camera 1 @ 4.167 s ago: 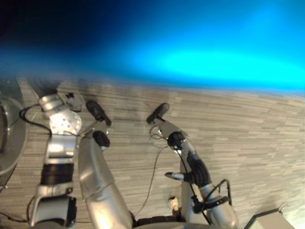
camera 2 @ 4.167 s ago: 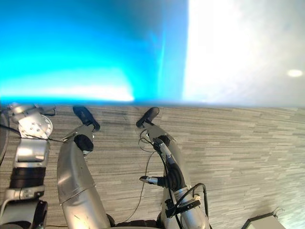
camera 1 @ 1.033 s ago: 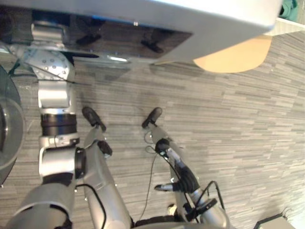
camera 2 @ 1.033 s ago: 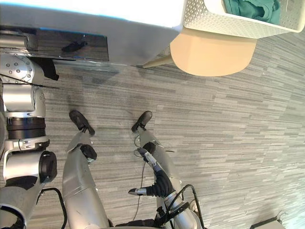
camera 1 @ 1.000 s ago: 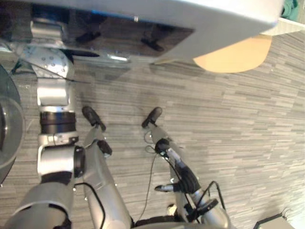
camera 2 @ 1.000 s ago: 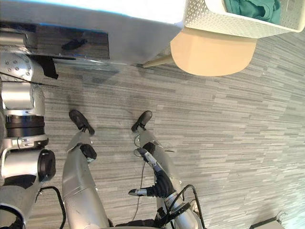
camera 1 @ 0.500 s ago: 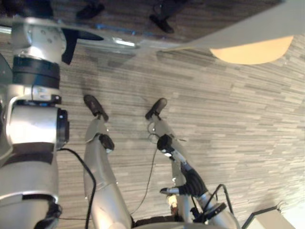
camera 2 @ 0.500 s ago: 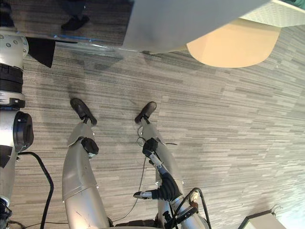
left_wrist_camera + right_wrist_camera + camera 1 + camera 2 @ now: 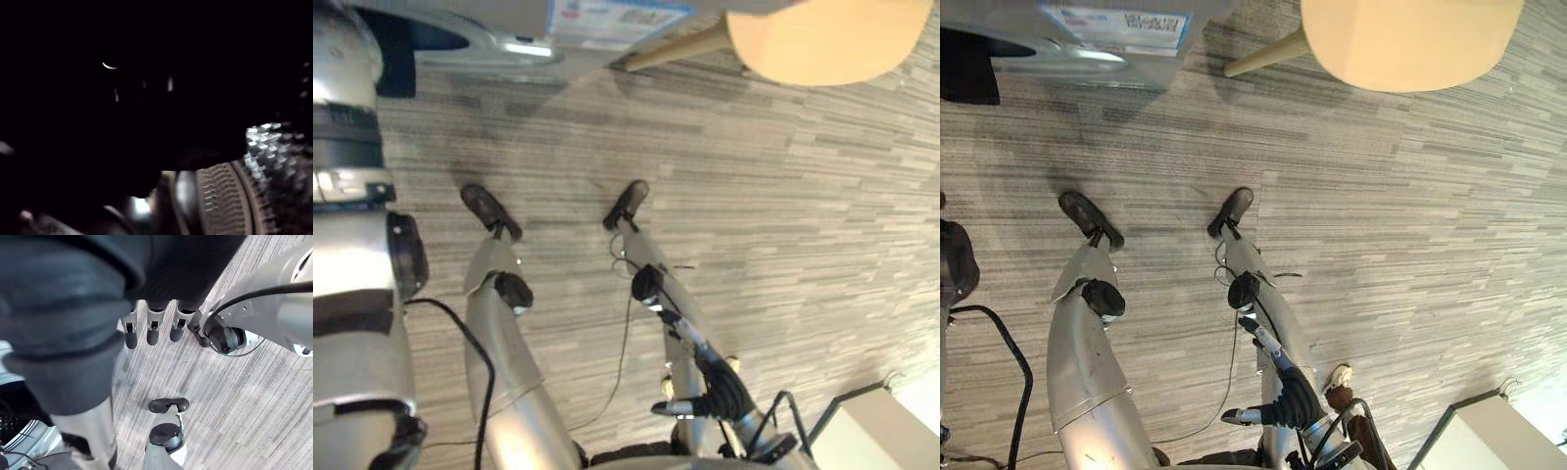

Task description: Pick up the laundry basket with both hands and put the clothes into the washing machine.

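Right hand [image 9: 152, 328] hangs at the robot's side over the floor [image 9: 1430, 245], fingers straight and apart, holding nothing. Left hand [image 9: 220, 196] sits in darkness beside a perforated drum wall [image 9: 266, 142], probably inside the washing machine [image 9: 1067, 54]; its grip cannot be told. Where the laundry basket is cannot be told. Risk: withdrawn blind, the left hand may snag the drum's rim.

Laundry corner of a home-style room. Grey plank-pattern floor [image 9: 1410, 245] under me, washing machine [image 9: 1116, 34] base with a label at the far edge, perforated steel drum [image 9: 266, 142] on my left wrist cam. Round tan seat [image 9: 1410, 39] on a wooden leg [image 9: 1263, 57], white cabinet [image 9: 1498, 436] corner.
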### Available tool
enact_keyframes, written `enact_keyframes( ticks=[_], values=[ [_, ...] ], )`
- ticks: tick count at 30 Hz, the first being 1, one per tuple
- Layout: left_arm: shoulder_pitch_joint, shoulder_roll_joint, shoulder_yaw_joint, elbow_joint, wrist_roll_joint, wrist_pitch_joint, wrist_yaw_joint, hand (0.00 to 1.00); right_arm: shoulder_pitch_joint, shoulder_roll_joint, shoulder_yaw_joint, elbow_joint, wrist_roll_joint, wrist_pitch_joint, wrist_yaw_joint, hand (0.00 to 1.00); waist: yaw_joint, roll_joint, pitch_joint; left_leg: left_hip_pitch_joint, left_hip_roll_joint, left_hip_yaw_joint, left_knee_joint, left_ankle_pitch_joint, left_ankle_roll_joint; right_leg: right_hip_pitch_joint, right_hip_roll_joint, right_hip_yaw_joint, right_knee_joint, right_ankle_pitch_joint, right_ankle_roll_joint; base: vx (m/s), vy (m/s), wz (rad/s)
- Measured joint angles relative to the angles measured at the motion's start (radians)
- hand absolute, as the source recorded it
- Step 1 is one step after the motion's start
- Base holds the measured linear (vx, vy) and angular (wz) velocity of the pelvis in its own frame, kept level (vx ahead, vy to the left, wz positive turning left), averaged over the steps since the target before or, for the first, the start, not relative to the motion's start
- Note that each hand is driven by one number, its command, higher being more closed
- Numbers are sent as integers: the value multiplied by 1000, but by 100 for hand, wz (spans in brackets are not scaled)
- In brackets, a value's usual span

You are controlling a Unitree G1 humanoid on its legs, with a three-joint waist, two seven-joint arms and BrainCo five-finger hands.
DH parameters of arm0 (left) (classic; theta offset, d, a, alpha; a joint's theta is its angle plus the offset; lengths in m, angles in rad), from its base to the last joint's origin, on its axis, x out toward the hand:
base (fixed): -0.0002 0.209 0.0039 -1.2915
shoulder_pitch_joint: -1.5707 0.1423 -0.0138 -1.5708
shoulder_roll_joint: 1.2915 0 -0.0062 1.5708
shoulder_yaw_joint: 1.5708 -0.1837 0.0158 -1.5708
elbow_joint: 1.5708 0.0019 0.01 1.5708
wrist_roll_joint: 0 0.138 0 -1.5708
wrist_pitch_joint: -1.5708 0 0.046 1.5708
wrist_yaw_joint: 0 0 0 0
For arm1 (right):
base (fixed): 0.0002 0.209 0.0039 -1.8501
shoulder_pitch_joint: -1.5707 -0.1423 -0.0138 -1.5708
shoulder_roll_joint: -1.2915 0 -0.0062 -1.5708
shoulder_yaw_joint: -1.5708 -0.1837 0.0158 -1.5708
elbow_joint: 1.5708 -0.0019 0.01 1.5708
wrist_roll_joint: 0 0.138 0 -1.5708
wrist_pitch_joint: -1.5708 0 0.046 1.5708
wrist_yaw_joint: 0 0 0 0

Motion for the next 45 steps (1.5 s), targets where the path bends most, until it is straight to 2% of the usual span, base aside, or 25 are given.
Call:
enact_keyframes(
  ticks=[1,2,3,4,5,7,10,13,14,17,19,21,22,25,26,29,31,32,33,35,39,44,45],
  values=[
    [45,0,7,64,92,59,-38,0,1,0,-4,4,0,0,18,0,0,0,0,23,0,6,-1,-4,1,16,0,3,0,-2,-3,50,-31,0],
    [57,-1,12,80,133,77,-47,0,1,0,-4,5,0,1,24,0,0,0,0,28,0,8,-1,-5,1,21,1,3,0,-3,-3,66,-46,-3],
    [117,-4,38,136,292,147,-93,0,2,1,-8,5,0,2,52,0,1,0,0,55,3,15,-2,-9,0,43,6,9,-6,-3,-4,55,-41,-4],
    [153,-5,51,158,402,183,-118,0,3,1,-10,5,0,3,72,0,2,0,0,69,6,19,-2,-12,-1,57,10,10,-10,-3,-4,69,-51,-5],
    [179,-11,71,163,477,207,-134,0,4,1,-13,5,0,4,87,0,2,0,0,79,11,22,-2,-14,-3,65,12,12,-11,-3,-4,58,-45,-4],
    [260,-38,128,175,708,260,-189,0,5,2,-30,3,1,5,139,0,5,0,0,112,16,25,-3,-21,-10,96,20,17,-18,-3,-4,83,-54,-3],
    [326,-82,199,171,843,282,-241,0,8,1,-56,-1,23,6,189,0,5,0,0,152,14,32,-20,-22,-12,131,29,21,-39,-3,-3,61,-33,1],
    [411,-98,237,144,858,279,-277,0,16,1,-73,-12,35,7,193,0,6,-1,-1,181,14,42,-29,-22,-13,148,33,32,-46,-4,-3,60,-28,-4],
    [448,-101,236,130,823,278,-290,0,25,0,-76,-24,40,7,205,0,11,-1,-1,190,15,48,-32,-22,-13,154,36,35,-49,-4,-3,62,-26,-4],
    [528,-117,194,78,593,254,-304,0,29,-4,-83,-29,45,8,216,0,28,-1,-1,202,15,47,-36,-22,-13,165,37,35,-50,-4,-3,68,-20,1],
    [606,-115,149,8,344,206,-304,0,40,-8,-87,-29,45,8,204,0,40,-1,-1,202,9,45,-36,-22,-13,166,30,32,-43,-4,-3,63,-1,6],
    [677,-114,103,-52,197,166,-297,0,60,-17,-85,-30,18,9,180,0,55,0,-1,208,-1,44,-41,-21,-12,169,23,31,-41,-4,-3,59,9,11],
    [745,-114,94,-110,147,150,-294,0,61,-27,-85,-30,6,12,168,0,61,0,0,214,-6,41,-44,-21,-12,176,18,29,-39,-4,-4,54,12,16],
    [920,-116,74,-241,130,126,-252,0,64,-28,-81,-27,-23,12,133,0,78,1,0,234,-28,35,-61,-21,-12,192,-2,22,-24,-16,-10,46,16,23],
    [956,-122,78,-272,141,120,-238,0,64,-28,-76,-24,-26,12,123,0,82,2,1,238,-35,34,-68,-19,-13,193,-7,20,-24,-18,-12,39,19,21],
    [1071,-205,151,-372,280,103,-166,0,63,26,-54,26,-61,9,94,0,113,3,2,255,-64,33,-102,-4,-13,199,-24,17,-23,-20,-10,21,12,19],
    [1083,-274,235,-360,494,114,-92,0,46,87,-42,80,-66,4,91,0,116,4,2,258,-84,25,-125,6,-11,200,-31,12,-22,-20,-10,16,-2,19],
    [1079,-285,258,-350,563,126,-72,0,40,101,-38,91,-68,2,91,0,116,4,2,258,-89,22,-130,9,-11,200,-34,10,-22,-19,-10,3,-3,16],
    [1068,-300,291,-320,705,156,-29,0,31,124,-30,104,-77,-4,88,0,112,4,2,258,-93,22,-133,13,-6,200,-42,10,-23,-19,-10,-4,6,8],
    [1044,-324,330,-268,857,196,20,0,14,142,-16,125,-88,-28,79,0,108,5,3,258,-98,22,-137,14,-5,200,-42,11,-30,-17,-11,-8,1,2],
    [989,-346,357,-155,952,224,59,0,11,141,-18,127,-91,-37,74,0,105,5,3,257,-97,24,-141,9,-10,199,-33,19,-54,-12,-9,-13,-22,-5],
    [799,-344,338,-28,1013,263,74,0,11,99,-17,56,-87,-67,62,0,78,4,3,222,-82,20,-132,10,-9,182,-9,26,-84,5,8,14,-27,-6],
    [742,-341,317,-15,1027,266,74,0,11,86,-17,28,-84,-72,56,0,63,4,3,209,-75,20,-123,12,-4,173,-5,26,-84,8,10,32,-17,-11]
  ],
)
